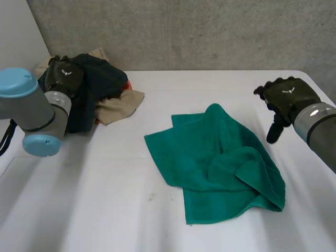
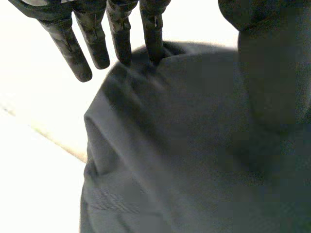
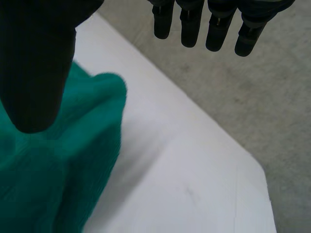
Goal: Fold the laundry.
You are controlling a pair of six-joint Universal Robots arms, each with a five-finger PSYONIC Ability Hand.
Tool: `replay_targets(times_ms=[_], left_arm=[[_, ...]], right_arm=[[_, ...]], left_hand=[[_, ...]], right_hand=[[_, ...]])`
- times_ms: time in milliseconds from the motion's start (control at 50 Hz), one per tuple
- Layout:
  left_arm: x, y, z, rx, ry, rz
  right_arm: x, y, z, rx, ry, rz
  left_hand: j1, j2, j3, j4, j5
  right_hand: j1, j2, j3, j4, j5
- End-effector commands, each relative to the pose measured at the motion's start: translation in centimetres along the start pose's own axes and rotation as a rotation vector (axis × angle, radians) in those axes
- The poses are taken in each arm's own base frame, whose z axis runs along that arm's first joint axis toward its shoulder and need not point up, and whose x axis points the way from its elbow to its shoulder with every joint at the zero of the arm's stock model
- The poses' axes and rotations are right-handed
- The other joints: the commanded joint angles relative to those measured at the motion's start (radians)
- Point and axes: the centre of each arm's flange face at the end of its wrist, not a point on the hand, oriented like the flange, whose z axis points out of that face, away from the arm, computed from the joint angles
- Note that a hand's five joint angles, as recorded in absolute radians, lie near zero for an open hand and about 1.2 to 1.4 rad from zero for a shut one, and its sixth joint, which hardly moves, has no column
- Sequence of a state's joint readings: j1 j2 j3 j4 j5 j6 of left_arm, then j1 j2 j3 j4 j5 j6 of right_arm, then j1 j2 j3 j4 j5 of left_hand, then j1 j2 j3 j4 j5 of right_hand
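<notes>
- The green towel (image 1: pixel 220 163) lies crumpled on the white table (image 1: pixel 105 184), right of the middle. Its right side is folded over on itself into a thick roll, and one corner points toward the far edge.
- A pile of laundry sits at the far left corner of the table: a dark garment (image 1: pixel 100 79) on top, a beige cloth (image 1: pixel 121 105) spreading out under it to the right, and a scrap of orange-red cloth (image 1: pixel 124 86) between them.
- The left hand (image 1: pixel 63 76) is moving fast above the left side of the dark garment. The left arm (image 1: pixel 31 110) reaches in from the near left.
- In the left wrist view the left hand (image 2: pixel 119 34) has its fingers straight and spread. Two fingertips show in front of the dark garment (image 2: pixel 194 145), the others hang just off its edge, and the thumb stands apart over the cloth, so nothing is clamped.
- The right hand (image 1: pixel 286 97) hangs above the table just right of the towel's far part, not touching it.
- In the right wrist view the right hand (image 3: pixel 189 24) has straight fingers with the thumb held wide apart, and it holds nothing. The green towel (image 3: pixel 58 170) lies under the thumb side, and grey concrete shows behind the fingers.
- A grey concrete wall (image 1: pixel 210 31) stands behind the table.
</notes>
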State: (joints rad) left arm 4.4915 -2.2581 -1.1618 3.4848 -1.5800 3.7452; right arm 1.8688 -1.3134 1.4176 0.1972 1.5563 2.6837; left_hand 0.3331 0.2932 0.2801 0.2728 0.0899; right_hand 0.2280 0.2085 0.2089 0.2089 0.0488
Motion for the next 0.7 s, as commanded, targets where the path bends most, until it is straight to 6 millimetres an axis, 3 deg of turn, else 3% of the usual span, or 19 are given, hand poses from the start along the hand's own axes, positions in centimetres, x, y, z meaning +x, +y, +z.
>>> replay_targets(times_ms=[20, 60, 80, 140, 160, 260, 340, 420, 560, 700], left_arm=[[2.6, -5.5, -8.4, -0.006, 0.188, -0.151], [3.8, -6.2, -10.4, -0.013, 0.258, -0.177], [5.2, -6.9, -12.6, -0.018, 0.335, -0.206], [7.8, -7.8, -15.8, -0.022, 0.458, -0.247], [9.5, -8.3, -17.7, -0.014, 0.538, -0.27], [13.2, -9.7, -21.9, 0.013, 0.695, -0.295], [16.8, -8.2, -22.2, -0.011, 0.762, -0.269], [19.7, -8.3, -21.8, 0.004, 0.8, -0.263], [22.4, -8.0, -20.5, 0.021, 0.816, -0.264], [23.3, -7.6, -19.8, 0.02, 0.812, -0.259]], right_arm=[[-0.1, 1.1, -2.4, -0.13, -0.062, -0.124], [0.5, 1.6, -2.9, -0.152, -0.052, -0.141], [0.7, 1.9, -2.9, -0.163, -0.049, -0.144], [1.1, 3.3, -3.0, -0.207, -0.062, -0.154], [1.1, 3.8, -3.1, -0.22, -0.072, -0.155], [0.2, 5.9, -3.4, -0.268, -0.143, -0.14], [-0.4, 7.1, -3.3, -0.265, -0.177, -0.107], [-1.1, 7.9, -2.9, -0.217, -0.166, -0.058], [-1.5, 8.8, -2.2, -0.172, -0.127, 0.048], [-2.0, 9.5, -1.6, -0.16, -0.123, 0.065]], left_hand=[[-0.052, -0.012, 0.001, 0.008, 0.017], [-0.037, 0.002, 0.015, 0.023, 0.031], [-0.003, 0.037, 0.05, 0.058, 0.066], [0.015, 0.055, 0.068, 0.076, 0.084], [0.047, 0.087, 0.1, 0.108, 0.116], [0.062, 0.102, 0.115, 0.123, 0.131], [0.062, 0.102, 0.115, 0.123, 0.131], [0.094, 0.134, 0.147, 0.155, 0.163], [0.241, 0.281, 0.294, 0.302, 0.31], [0.4, 0.44, 0.453, 0.46, 0.469]], right_hand=[[-0.053, -0.034, -0.034, -0.034, -0.049], [-0.053, -0.034, -0.034, -0.034, -0.049], [-0.053, -0.034, -0.034, -0.034, -0.049], [-0.053, -0.034, -0.034, -0.034, -0.049], [-0.053, -0.034, -0.034, -0.034, -0.049], [-0.053, -0.034, -0.034, -0.034, -0.049], [-0.053, -0.034, -0.034, -0.034, -0.049], [-0.053, -0.034, -0.034, -0.034, -0.049], [-0.053, -0.034, -0.034, -0.034, -0.049], [-0.049, -0.03, -0.03, -0.03, -0.045]])
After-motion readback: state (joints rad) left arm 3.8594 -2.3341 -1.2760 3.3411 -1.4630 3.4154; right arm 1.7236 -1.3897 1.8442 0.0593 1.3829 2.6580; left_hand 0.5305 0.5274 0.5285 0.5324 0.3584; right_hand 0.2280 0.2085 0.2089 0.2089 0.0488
